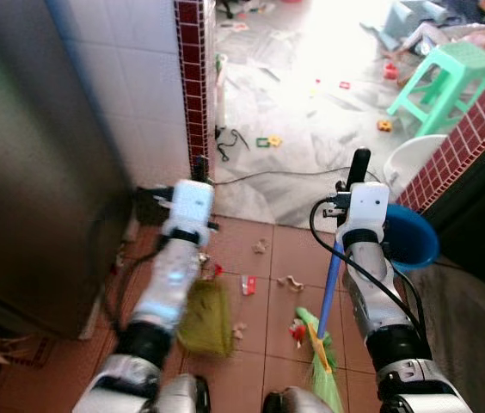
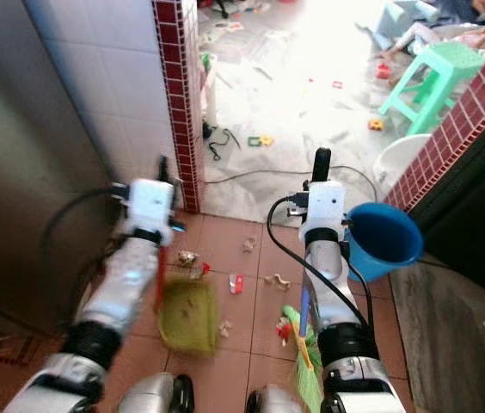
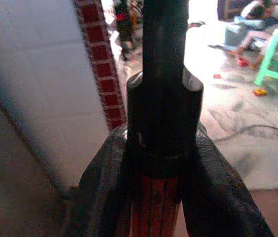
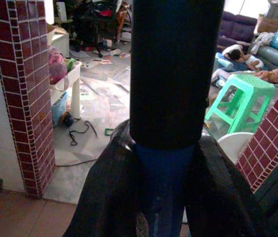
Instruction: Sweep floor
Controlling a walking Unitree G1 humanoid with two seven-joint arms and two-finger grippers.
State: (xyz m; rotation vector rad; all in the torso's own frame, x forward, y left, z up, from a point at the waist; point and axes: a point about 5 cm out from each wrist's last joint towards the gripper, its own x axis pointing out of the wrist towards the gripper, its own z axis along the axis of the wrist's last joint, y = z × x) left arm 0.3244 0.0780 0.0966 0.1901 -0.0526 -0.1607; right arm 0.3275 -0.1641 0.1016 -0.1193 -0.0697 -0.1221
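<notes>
Broom (image 1: 322, 361): blue handle, green bristles low on the terracotta floor tiles (image 1: 281, 249), close to the robot's body; black top end showing above the right wrist.
Right end effector (image 4: 164, 173): clamped on the blue handle, a black finger on each side of it.
Dustpan (image 1: 205, 318): olive green, under the left arm, just above or on the tiles; cannot tell which; contents blurred, not readable.
Left end effector (image 3: 155, 197): closed on the dustpan's red handle, black tip of the handle standing up past the wrist.
Litter (image 1: 291, 282): small scraps and a red-and-white wrapper scattered on the tiles between dustpan and broom; red bit beside the bristles.
Blue bucket (image 2: 383, 239): just beside the right forearm, mouth tilted toward the camera, inside looks bare.
White basin (image 1: 410, 159): beyond the bucket, against the red-tiled wall.
Green stool (image 1: 444, 82): farther off on the pale floor, toys strewn near it.
Black cable (image 1: 268, 175): lying across the pale floor past the tile edge.
</notes>
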